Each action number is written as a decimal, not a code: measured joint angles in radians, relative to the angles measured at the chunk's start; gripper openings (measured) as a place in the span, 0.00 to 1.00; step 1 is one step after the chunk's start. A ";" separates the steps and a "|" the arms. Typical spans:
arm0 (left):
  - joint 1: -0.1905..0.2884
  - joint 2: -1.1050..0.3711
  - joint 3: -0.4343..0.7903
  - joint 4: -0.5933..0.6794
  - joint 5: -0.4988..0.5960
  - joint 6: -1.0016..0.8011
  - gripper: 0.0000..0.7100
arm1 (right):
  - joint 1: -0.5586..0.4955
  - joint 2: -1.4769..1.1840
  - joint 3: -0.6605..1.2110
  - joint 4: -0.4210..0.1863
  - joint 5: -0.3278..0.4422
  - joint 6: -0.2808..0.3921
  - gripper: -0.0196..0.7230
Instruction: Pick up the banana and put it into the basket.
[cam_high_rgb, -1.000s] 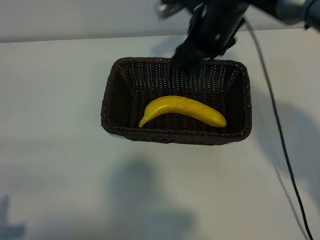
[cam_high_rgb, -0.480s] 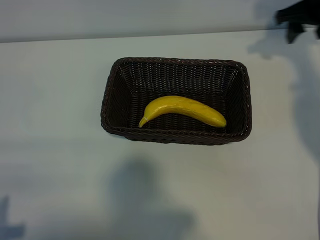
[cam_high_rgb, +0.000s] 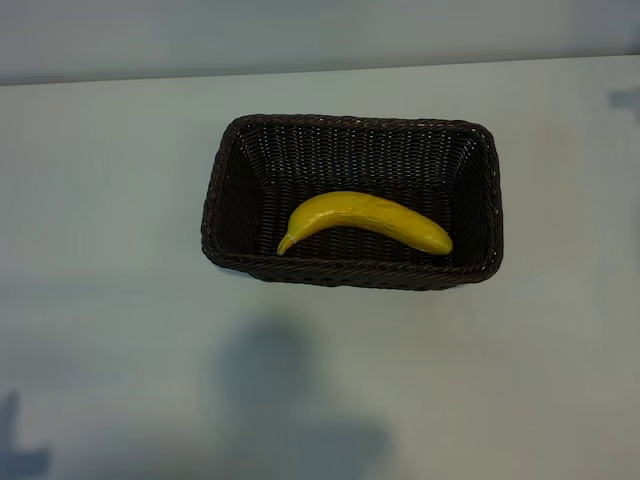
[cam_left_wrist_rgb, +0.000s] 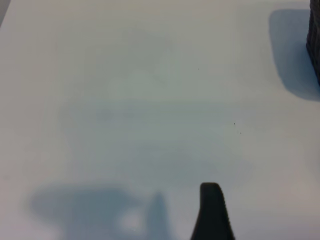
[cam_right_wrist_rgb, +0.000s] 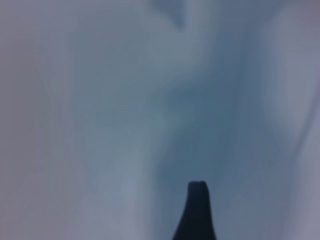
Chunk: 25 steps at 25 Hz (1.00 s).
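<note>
The bright-yellow banana (cam_high_rgb: 365, 221) lies inside the dark-brown woven basket (cam_high_rgb: 228, 150), curving along its floor toward the near wall, stem tip at the left. Nothing touches it. Neither arm appears in the exterior view. My left gripper (cam_left_wrist_rgb: 165, 230) hovers over bare table, with one dark fingertip (cam_left_wrist_rgb: 211, 200) showing and nothing between its jaws. A corner of the basket (cam_left_wrist_rgb: 315, 45) sits at the edge of that view. My right gripper (cam_right_wrist_rgb: 150, 230) is also open and empty over pale table, one fingertip (cam_right_wrist_rgb: 197, 197) visible.
The white table (cam_high_rgb: 110, 330) surrounds the basket on all sides. Soft shadows fall on it near the front edge (cam_high_rgb: 290, 400). A pale wall (cam_high_rgb: 300, 35) runs along the back.
The right arm, over the basket's far rim a second ago, has withdrawn up and to the right and left the exterior view. The banana and the basket have not moved.
</note>
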 joint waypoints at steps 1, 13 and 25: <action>0.000 0.000 0.000 0.000 0.000 0.000 0.76 | -0.001 -0.021 0.028 -0.003 0.001 -0.003 0.84; 0.000 0.000 0.001 0.000 0.000 0.000 0.76 | 0.087 -0.534 0.580 0.007 0.003 -0.019 0.84; 0.000 0.000 0.001 0.000 0.000 -0.001 0.76 | 0.176 -1.252 1.092 0.014 -0.053 0.010 0.84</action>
